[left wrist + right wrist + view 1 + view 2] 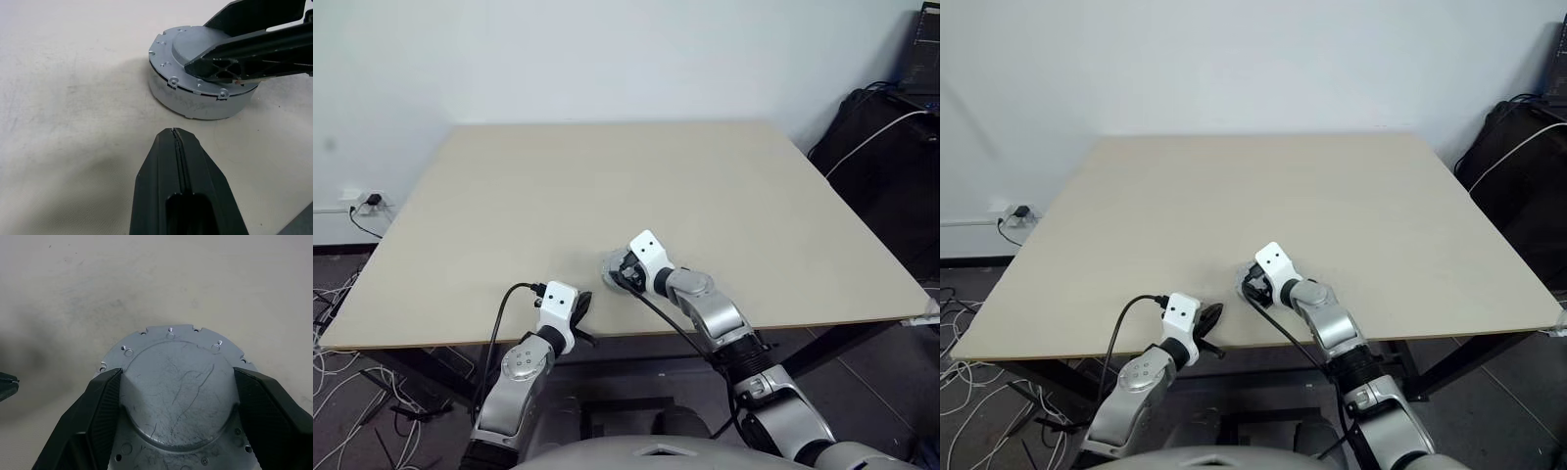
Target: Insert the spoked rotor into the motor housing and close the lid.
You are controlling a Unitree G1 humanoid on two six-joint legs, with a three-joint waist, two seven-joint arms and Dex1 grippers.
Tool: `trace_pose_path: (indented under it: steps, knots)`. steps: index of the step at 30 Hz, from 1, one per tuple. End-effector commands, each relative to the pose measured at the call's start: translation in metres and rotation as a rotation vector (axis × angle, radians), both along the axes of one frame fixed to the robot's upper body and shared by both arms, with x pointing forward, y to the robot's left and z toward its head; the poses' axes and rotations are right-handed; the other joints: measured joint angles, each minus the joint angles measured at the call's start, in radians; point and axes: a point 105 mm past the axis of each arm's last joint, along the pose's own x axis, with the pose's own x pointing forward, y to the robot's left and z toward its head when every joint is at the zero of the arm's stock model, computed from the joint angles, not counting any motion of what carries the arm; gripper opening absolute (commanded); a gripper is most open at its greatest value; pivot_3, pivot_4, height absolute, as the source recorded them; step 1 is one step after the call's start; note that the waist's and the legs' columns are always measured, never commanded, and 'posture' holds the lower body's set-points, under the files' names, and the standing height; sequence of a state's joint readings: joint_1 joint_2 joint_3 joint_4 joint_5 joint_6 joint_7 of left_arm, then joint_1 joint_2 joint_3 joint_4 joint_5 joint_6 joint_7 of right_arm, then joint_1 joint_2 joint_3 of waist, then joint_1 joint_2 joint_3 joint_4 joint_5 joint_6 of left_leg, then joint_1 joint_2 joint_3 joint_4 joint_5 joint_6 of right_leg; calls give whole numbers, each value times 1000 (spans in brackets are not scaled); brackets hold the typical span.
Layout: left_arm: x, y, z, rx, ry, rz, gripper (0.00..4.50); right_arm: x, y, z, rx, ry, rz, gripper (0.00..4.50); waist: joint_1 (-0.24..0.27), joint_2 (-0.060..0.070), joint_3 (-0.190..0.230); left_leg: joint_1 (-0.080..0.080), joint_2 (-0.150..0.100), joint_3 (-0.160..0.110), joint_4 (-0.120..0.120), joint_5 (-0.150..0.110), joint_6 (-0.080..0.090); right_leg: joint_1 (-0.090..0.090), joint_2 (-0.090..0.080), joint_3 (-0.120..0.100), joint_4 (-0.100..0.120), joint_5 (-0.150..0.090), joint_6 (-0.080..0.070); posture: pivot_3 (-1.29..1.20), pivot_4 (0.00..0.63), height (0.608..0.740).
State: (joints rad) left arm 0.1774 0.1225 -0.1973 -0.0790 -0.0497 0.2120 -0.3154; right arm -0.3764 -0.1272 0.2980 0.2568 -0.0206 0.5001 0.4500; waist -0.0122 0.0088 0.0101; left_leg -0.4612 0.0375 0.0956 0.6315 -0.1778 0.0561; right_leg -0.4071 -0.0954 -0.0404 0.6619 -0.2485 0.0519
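Sitting: the motor housing (195,100) is resting on the table (607,186) near its front edge, with the lid (176,391) already lying flush on top.
Handling: it is looking like solid, stiff metal, probably heavy for its size and slippery on the smooth dome; taking it by the raised round centre or the side wall seems safest.
Right gripper (176,406): it is standing wide, its two fingers straddling the lid's raised centre, pressing against its edges.
Left gripper (178,147): it is clenched shut and empty, pointing at the housing from just beside it.
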Motion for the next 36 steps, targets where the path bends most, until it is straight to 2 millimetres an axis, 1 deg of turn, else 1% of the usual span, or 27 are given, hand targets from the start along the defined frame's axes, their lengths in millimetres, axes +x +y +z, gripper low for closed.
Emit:
trace_pose_path:
  steps: [1, 9, 12, 17, 22, 25, 31, 33, 36]
  knots:
    - [5, -3, 15, -10, -54, -10, 0, 3, -8, -2, -59, 9, -27, 3195, 0, 1, -1, 0, 0, 0, 0, 0, 0, 0, 0, 0, 0, 0, 0, 0, 0, 740]
    - [5, -2, 15, -8, -54, -10, 0, 0, -9, -7, -104, 69, -11, 3195, 2, 2, -2, 0, 0, 0, 0, 0, 0, 0, 0, 0, 0, 0, 0, 0, 0, 740]
    - [6, -2, 15, -8, -54, -10, 0, 1, -10, -7, -110, 63, -25, 3195, 1, 3, -3, 0, 0, 0, 0, 0, 0, 0, 0, 0, -1, 0, 0, 0, 0, 740]
    - [6, -2, 15, -6, -54, -11, 0, -2, -10, -11, -164, 27, 35, 3195, 2, 3, -3, 0, 0, 1, 0, 0, 0, 0, 0, 0, -1, 0, 0, 0, 0, 740]
    - [6, -1, 15, -4, -54, -12, 0, -5, -12, -14, -171, 43, 57, 3195, 2, 3, -4, 0, 0, 1, 0, 0, 0, 0, 0, 0, -1, 0, 0, 0, 0, 740]
    - [6, -1, 15, -2, -55, -12, 0, -5, -15, -17, -146, 68, 23, 3195, 2, 3, -4, 0, 0, 0, 0, 0, 0, 0, 0, 0, -1, 0, 0, 0, 0, 740]
    - [6, 0, 15, 0, -55, -12, 0, -2, -13, -17, -16, 182, -95, 3195, 1, 3, -5, 0, 0, 0, 0, 0, 0, 0, 0, 0, -1, 0, 0, 0, 0, 740]
    - [7, 0, 16, 1, -56, -12, 0, -2, -11, -15, -35, 170, -77, 3195, 2, 3, -5, 0, 0, 0, 0, 0, 0, 0, 0, 0, -1, 0, 0, 0, 0, 740]
    - [7, 0, 16, 1, -57, -11, 0, -3, -9, -13, -98, 95, 10, 3195, 2, 3, -6, 0, 0, 0, 0, 0, 0, 0, -1, 0, -1, 0, 0, 0, 0, 740]
